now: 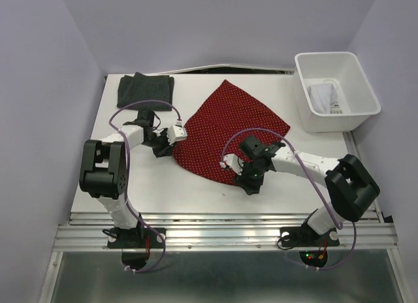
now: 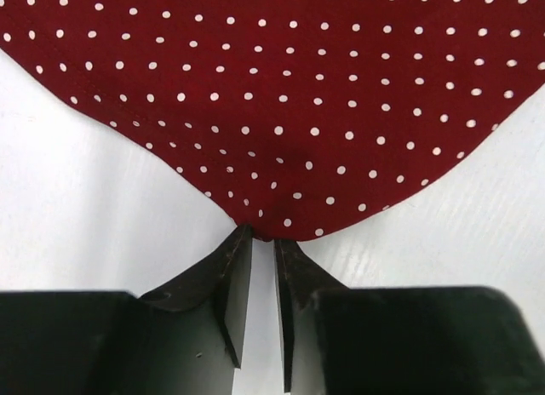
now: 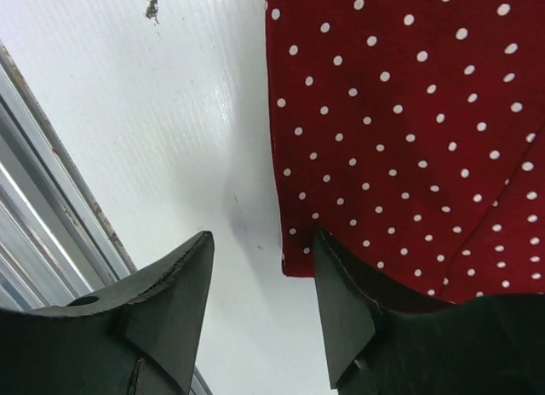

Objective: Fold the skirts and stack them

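Red cloth with small white dots takes up the middle of the white tabletop (image 1: 150,179): the red skirt (image 1: 228,130) lies spread flat, one corner pointing to the far side and another toward the arms.

Left gripper (image 1: 177,134) sits low at the skirt's left corner. In its wrist view the two fingers (image 2: 230,276) stand close together, with only a thin slit of bare tabletop showing between them. The pointed corner of the cloth meets the fingertips — whether that corner is actually pinched cannot be told.

Right gripper (image 1: 228,163) is at the near corner of the same skirt. Its jaws stand well apart. One finger (image 3: 349,284) lies over the dotted cloth just inside the edge, and the other is over bare tabletop. The skirt's edge runs up between them, and nothing is clamped.

Dark skirt (image 1: 145,89), charcoal and textured, rests folded into a rectangle at the far left of the tabletop, well apart from the red one. White skirt (image 1: 323,97) lies crumpled inside the white bin (image 1: 353,81), which stands at the far right.

A small dark speck (image 3: 153,3) marks the tabletop near the red skirt's edge — seen from the right wrist and from above.
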You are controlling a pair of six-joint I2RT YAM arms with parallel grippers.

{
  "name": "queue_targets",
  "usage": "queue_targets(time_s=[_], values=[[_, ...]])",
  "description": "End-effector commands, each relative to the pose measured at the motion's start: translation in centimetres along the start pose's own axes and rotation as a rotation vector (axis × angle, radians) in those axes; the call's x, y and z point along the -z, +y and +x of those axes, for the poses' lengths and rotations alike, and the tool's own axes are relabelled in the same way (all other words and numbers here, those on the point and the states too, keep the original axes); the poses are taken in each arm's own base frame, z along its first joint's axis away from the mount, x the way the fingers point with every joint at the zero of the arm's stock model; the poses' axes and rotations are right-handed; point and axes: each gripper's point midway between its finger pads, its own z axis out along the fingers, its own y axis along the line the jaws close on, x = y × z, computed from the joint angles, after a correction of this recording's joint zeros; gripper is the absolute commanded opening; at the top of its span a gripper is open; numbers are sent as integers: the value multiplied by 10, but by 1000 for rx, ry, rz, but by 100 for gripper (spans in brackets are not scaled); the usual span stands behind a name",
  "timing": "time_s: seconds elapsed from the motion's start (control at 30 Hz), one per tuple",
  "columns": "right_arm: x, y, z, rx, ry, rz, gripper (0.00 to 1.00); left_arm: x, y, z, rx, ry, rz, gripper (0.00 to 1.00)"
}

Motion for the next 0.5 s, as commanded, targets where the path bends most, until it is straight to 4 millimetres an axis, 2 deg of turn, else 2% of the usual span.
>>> queue_targets(time_s=[0.0, 0.03, 0.13, 0.17, 0.23, 0.27, 0.3, 0.37, 0.4, 0.43, 0.47], values=[[-12, -4, 2, 10, 15, 7, 55, 4, 8, -13, 16, -21, -5, 26], [-14, -4, 4, 9, 24, 7, 55, 5, 9, -14, 12, -23, -8, 25], [-18, -6, 10, 10, 40, 17, 49, 9, 10, -16, -3, -17, -12, 12], [-19, -6, 12, 10, 48, 20, 48, 13, 12, -17, -11, -11, -25, 0], [-21, -9, 18, 9, 74, 33, 45, 20, 11, -15, -16, 16, -34, 0], [-21, -9, 19, 8, 80, 33, 44, 31, 19, -19, -38, 35, -72, 0], [-21, -10, 22, 11, 89, 40, 42, 37, 13, -15, -37, 67, -55, 0], [-21, -10, 26, 12, 96, 45, 39, 56, 16, -23, -88, 94, -84, 0], [-21, -10, 29, 11, 104, 51, 36, 64, 10, -14, -120, 151, -65, 1], [-20, -11, 29, 11, 105, 58, 32, 67, 5, -13, -151, 178, -52, 8], [-20, -11, 31, 11, 110, 60, 31, 74, 3, -7, -193, 227, -56, 27]])
